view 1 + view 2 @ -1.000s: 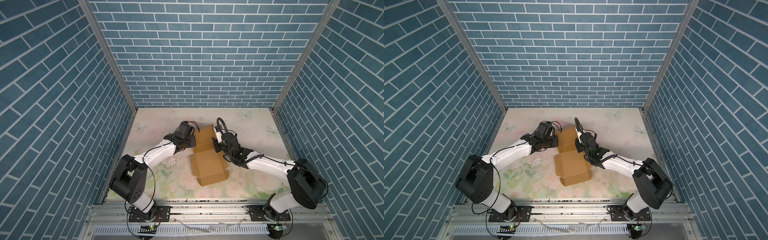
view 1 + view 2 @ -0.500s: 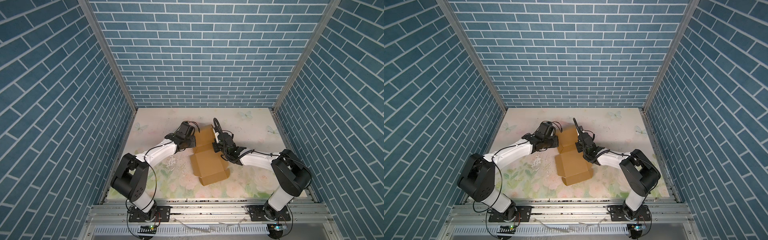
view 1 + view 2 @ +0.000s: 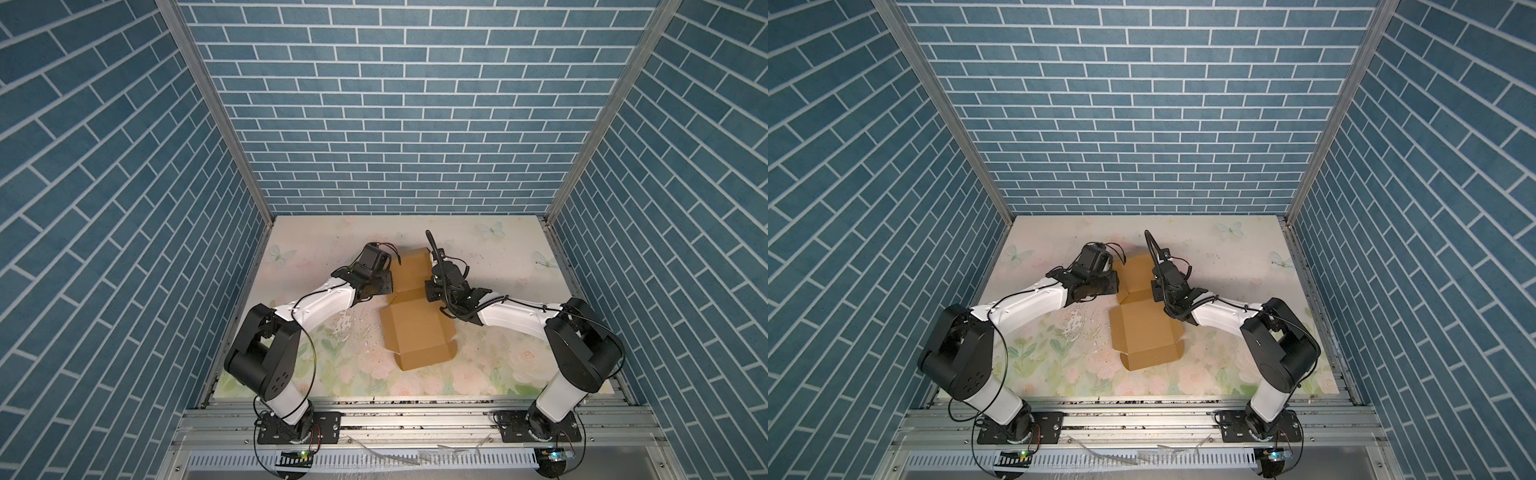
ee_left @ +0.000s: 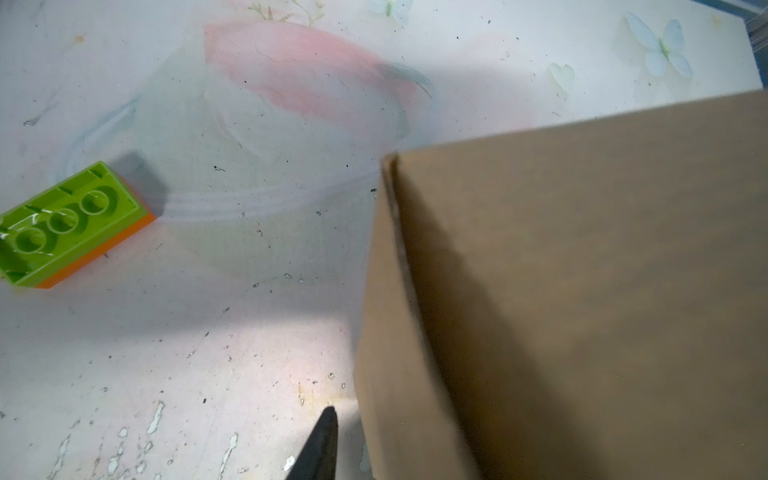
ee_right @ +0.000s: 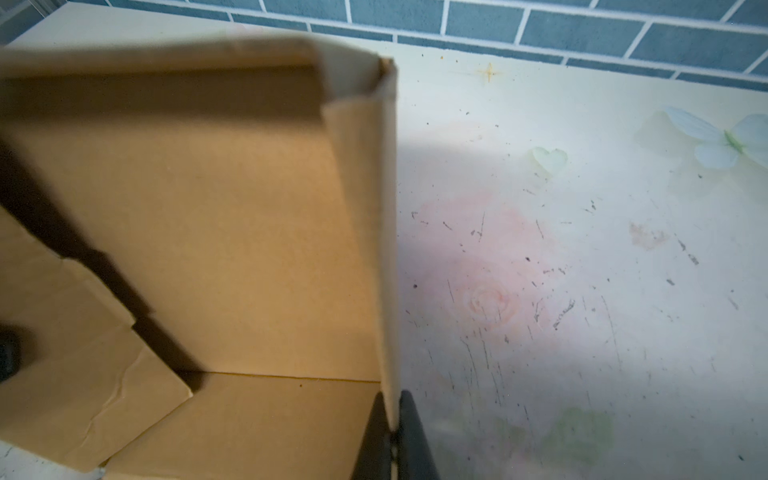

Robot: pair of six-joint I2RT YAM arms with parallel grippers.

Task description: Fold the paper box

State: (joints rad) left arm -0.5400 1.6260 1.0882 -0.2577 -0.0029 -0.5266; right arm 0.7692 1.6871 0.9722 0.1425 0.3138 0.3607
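The paper box [image 3: 415, 332] is brown cardboard in the middle of the table in both top views [image 3: 1146, 332]. Its near panels lie flat and its far end is folded up. My right gripper [image 5: 390, 411] is shut on the upright side flap [image 5: 384, 232] at the box's right edge, also seen from above [image 3: 430, 286]. My left gripper [image 3: 384, 282] is at the box's left wall. One dark finger [image 4: 322, 444] stands a small gap off the cardboard [image 4: 561, 291]; the other finger is hidden behind it.
A green toy brick with an orange underside [image 4: 70, 224] lies on the floral table in the left wrist view, left of the box. Blue brick-pattern walls [image 3: 395, 124] enclose three sides. A metal rail [image 3: 415, 419] runs along the front edge.
My right gripper has closed onto the box's right side flap and its arm has drawn inward. My left gripper's jaws have come apart at the left wall.
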